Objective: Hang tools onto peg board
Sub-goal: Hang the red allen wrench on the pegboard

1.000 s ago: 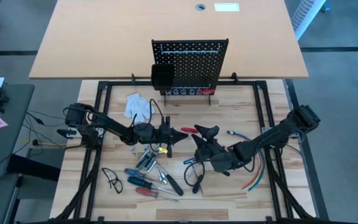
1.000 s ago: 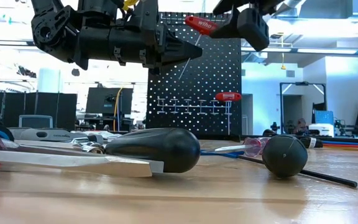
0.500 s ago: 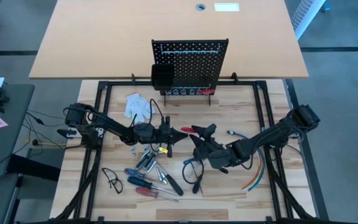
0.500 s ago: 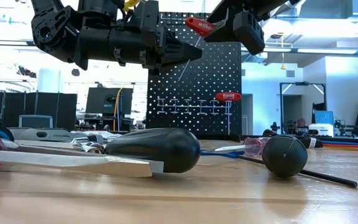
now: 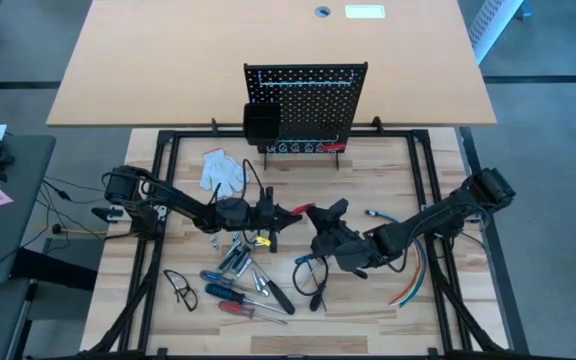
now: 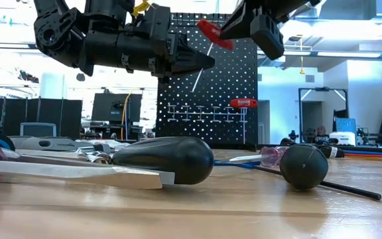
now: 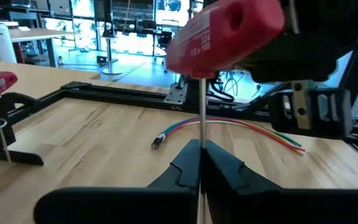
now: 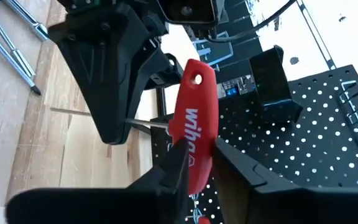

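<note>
A red T-handle key point(image 6: 214, 34) hangs in the air over the middle of the table, between my two grippers. My left gripper point(image 6: 207, 63) comes in from the table's left and is shut on the key's thin metal shaft. My right gripper point(image 8: 201, 162) comes in from the right with its fingers on the red handle. The black peg board point(image 5: 306, 105) stands upright at the table's far edge, and another red-handled key point(image 6: 243, 103) hangs on it. More tools point(image 5: 243, 280) lie in a loose heap on the wood near the front left. My left gripper pinches the key's metal shaft point(image 7: 202, 124) between its two fingertips, a little below the handle. The fingers lie level, coming from the table's left and crossing the shaft. The key is clear of the table with its handle uppermost. My right gripper has the red handle point(image 8: 194, 124) between its two fingers point(image 8: 178, 158), one on each long edge. It reaches in from the table's right, nearly level. The handle stands above the left gripper's fingers, clear of the table.
A white glove point(image 5: 223, 172) lies at the far left of the wood. Coloured cables point(image 5: 408, 270) curve along the right side. A black bin point(image 5: 261, 122) sits on the peg board's left part. Big dark screwdriver handles point(image 6: 171, 159) lie near the low camera.
My right gripper's fingers have closed from wide open onto the red handle while the hand stayed in place. The handle has tipped slightly in the hold.
</note>
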Motion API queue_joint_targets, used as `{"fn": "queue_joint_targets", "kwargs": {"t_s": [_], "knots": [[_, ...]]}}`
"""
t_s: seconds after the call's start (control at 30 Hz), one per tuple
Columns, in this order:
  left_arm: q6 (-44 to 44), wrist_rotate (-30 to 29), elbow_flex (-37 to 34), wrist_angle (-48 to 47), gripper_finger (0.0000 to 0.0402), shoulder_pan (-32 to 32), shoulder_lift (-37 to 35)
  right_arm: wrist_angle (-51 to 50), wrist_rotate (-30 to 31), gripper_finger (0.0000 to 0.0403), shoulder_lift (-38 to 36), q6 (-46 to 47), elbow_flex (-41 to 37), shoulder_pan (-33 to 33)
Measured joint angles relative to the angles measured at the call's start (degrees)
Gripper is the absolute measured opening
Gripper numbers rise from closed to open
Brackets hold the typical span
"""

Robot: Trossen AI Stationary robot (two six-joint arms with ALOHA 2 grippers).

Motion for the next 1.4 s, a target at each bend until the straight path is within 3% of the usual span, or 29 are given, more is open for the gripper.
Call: {"fn": "queue_joint_targets", "kwargs": {"t_s": [0.23,0.37,0.5,0.8,0.9,1.1,1.3,1.4], "knots": [[0.94,0.49,0.09,-1.27,0.0061,-0.02,0.0,-0.06,2.66,0.0015,0.0,0.44,0.0,0.98],[1.28,0.47,0.09,-1.94,0.0045,-0.02,-0.02,-0.27,2.69,0.0006,0.0,2.95,0.0,1.24],[2.54,0.45,0.09,-4.16,0.0006,-0.02,-0.02,-1.75,2.38,0.0049,0.0,9.66,0.0,2.09],[12.36,4.22,1.82,-17.44,0.002,0.03,-0.07,-32.03,-12.77,0.0203,0.01,52.17,-0.06,2.99],[12.63,6.19,5.3,-25.19,0.0046,-0.03,0.3,-33.54,-16.4,0.0237,0.0,60.86,-1.66,2.98],[18.37,10.5,9.24,-37.58,0.0112,-0.68,0.59,-26.0,-22.46,0.0248,0.02,59.05,-5.57,4.52],[16.0,13.59,9.44,-38.29,0.0159,-0.03,0.98,-20.23,-24.56,0.024,0.02,56.99,-7.8,3.51],[19.66,16.98,9.32,-39.34,0.0176,-0.18,1.99,-20.02,-24.61,0.0239,0.02,56.98,-7.85,2.83]]}}
